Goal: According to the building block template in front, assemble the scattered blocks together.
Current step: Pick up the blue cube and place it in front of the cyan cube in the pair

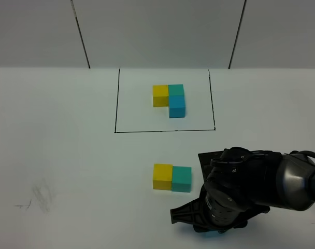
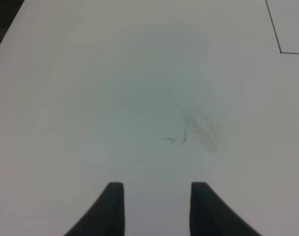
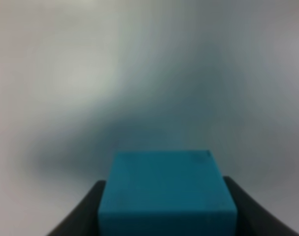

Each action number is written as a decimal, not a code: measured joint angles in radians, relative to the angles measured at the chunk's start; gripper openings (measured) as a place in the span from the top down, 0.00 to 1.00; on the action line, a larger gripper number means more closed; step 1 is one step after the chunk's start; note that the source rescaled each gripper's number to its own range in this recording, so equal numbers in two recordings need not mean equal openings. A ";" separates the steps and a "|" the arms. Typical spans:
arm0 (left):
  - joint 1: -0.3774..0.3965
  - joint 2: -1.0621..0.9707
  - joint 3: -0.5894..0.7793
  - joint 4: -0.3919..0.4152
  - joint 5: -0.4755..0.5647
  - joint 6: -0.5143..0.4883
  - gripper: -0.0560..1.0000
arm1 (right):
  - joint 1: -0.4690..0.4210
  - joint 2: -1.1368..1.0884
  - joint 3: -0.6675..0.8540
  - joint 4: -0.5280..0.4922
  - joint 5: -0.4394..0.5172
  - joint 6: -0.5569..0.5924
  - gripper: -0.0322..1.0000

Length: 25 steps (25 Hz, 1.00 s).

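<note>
The building block template [image 1: 170, 99], a yellow, teal-green and sky-blue L, sits inside the black drawn rectangle [image 1: 116, 104] at the back. Of the scattered blocks, the yellow cube [image 1: 162, 176] and the teal-green cube [image 1: 182, 179] stand side by side and touching in the middle of the table. My right gripper [image 3: 164, 183] is shut on the sky-blue cube [image 3: 166, 189], with a finger on each side. In the exterior view only a sliver of that cube [image 1: 213, 234] shows under the right arm [image 1: 251, 187], front right of the pair. My left gripper [image 2: 157, 186] is open over bare table.
Faint pencil scuffs [image 1: 41, 197] mark the table at the front left and also show in the left wrist view [image 2: 203, 130]. A corner of the black rectangle [image 2: 280, 51] shows there too. A grey panelled wall [image 1: 157, 31] stands behind the table.
</note>
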 joint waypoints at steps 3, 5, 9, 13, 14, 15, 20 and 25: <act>0.000 0.000 0.000 0.000 0.000 0.000 0.95 | 0.003 0.000 -0.002 -0.003 0.000 0.047 0.78; 0.000 0.000 0.000 0.000 0.000 0.000 0.95 | 0.003 0.000 -0.016 0.001 0.004 0.055 0.78; 0.000 0.000 0.000 0.000 0.000 0.000 0.95 | 0.003 0.000 -0.069 0.002 0.008 0.043 0.78; 0.000 0.000 0.000 0.000 0.000 0.000 0.95 | 0.003 0.000 -0.097 0.027 0.024 -0.001 0.78; 0.000 0.000 0.000 0.000 0.000 0.000 0.95 | 0.003 0.000 -0.097 0.048 0.031 -0.012 0.78; 0.000 0.000 0.000 0.000 0.000 0.000 0.95 | 0.003 0.000 -0.097 0.069 0.035 -0.019 0.78; 0.000 0.000 0.000 0.000 0.000 0.000 0.95 | 0.004 0.000 -0.097 0.157 0.030 0.028 0.78; 0.000 0.000 0.000 0.000 0.000 0.000 0.95 | 0.008 0.003 -0.108 0.157 0.019 0.109 0.78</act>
